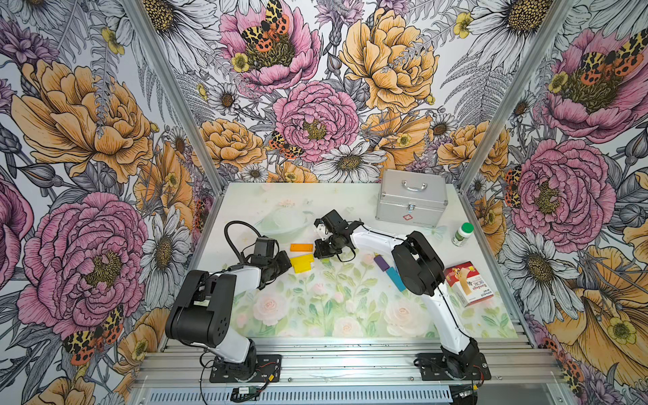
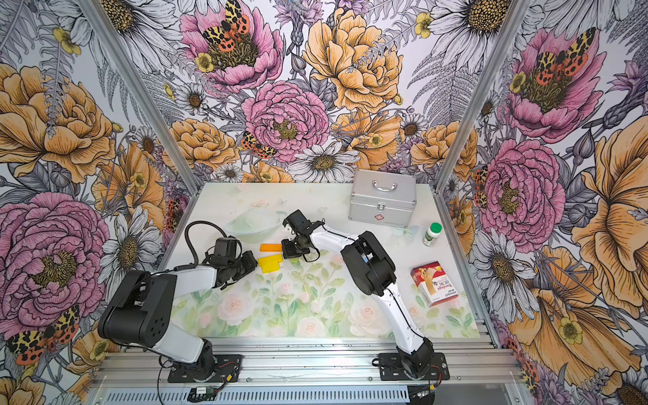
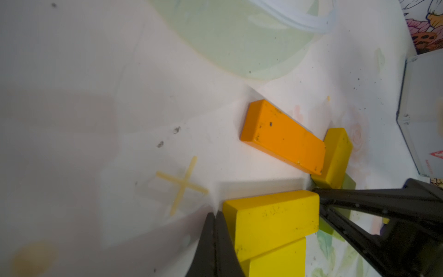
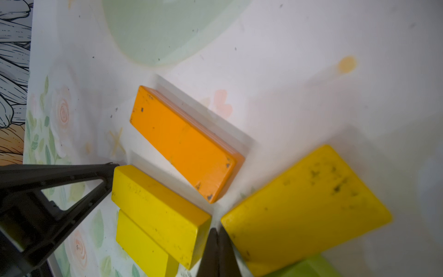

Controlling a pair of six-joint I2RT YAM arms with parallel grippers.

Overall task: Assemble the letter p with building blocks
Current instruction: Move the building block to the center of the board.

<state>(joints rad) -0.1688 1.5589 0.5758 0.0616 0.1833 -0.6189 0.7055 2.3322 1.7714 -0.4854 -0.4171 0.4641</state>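
Note:
In both top views an orange block (image 1: pixel 301 247) (image 2: pixel 270 248) lies flat, with yellow blocks (image 1: pixel 301 263) (image 2: pixel 269 263) bunched just in front of it. My left gripper (image 1: pixel 289 261) (image 3: pixel 214 215) is shut and empty, its tips against the end of a yellow block (image 3: pixel 273 218) that lies beside another yellow one (image 3: pixel 278 261). My right gripper (image 1: pixel 317 254) (image 4: pixel 218 231) is also shut and empty, its tips between that yellow block (image 4: pixel 158 206) and a separate yellow block (image 4: pixel 306 206) lying over a green one (image 4: pixel 309 266). A purple block (image 1: pixel 381 263) and a blue block (image 1: pixel 395 278) lie by my right arm's elbow.
A silver case (image 1: pixel 412 203) stands at the back right. A green-capped white bottle (image 1: pixel 463 234) and a red-and-white bandage carton (image 1: pixel 468 283) sit along the right side. A pale green shape is printed on the table top behind the orange block.

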